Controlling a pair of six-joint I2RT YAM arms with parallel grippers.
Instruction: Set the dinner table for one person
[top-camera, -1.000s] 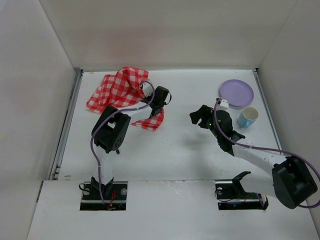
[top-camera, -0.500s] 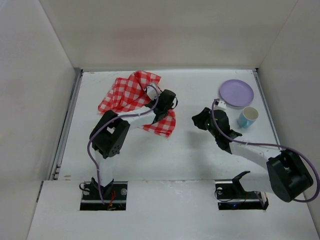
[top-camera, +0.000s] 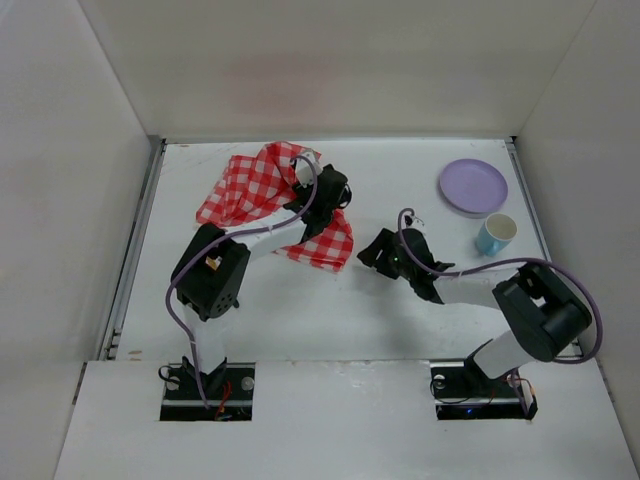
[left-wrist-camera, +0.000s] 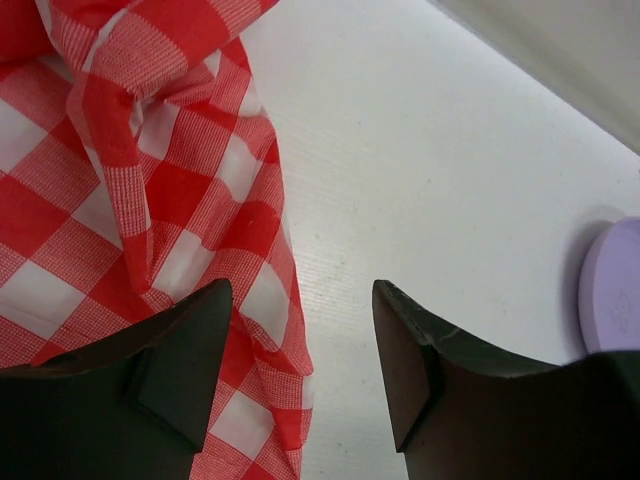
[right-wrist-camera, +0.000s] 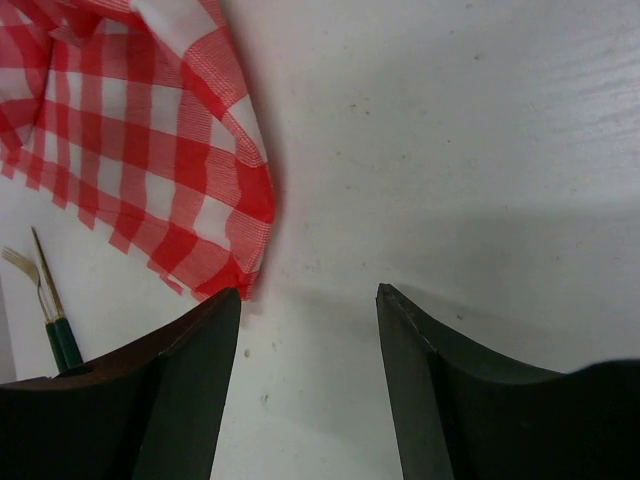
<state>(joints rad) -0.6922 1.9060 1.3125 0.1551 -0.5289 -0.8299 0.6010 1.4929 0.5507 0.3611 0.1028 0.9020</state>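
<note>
The red-and-white checked cloth lies bunched at the back left of the white dinner table, with one flap spread toward the middle. My left gripper hovers over the cloth's right edge. In the left wrist view it is open, with the cloth under its left finger and its hem between the jaws. My right gripper is open and empty just right of the flap. In the right wrist view it is low over bare table, the cloth corner by its left finger.
A lilac plate sits at the back right, and its edge shows in the left wrist view. A light blue cup stands in front of it. A fork and another thin green-handled utensil lie beyond the cloth's fringe. Metal rails run along the table's sides.
The cloth has been dragged to the right with my left gripper, which then drew back a little. My right gripper has swung left, down to the cloth's near right corner.
</note>
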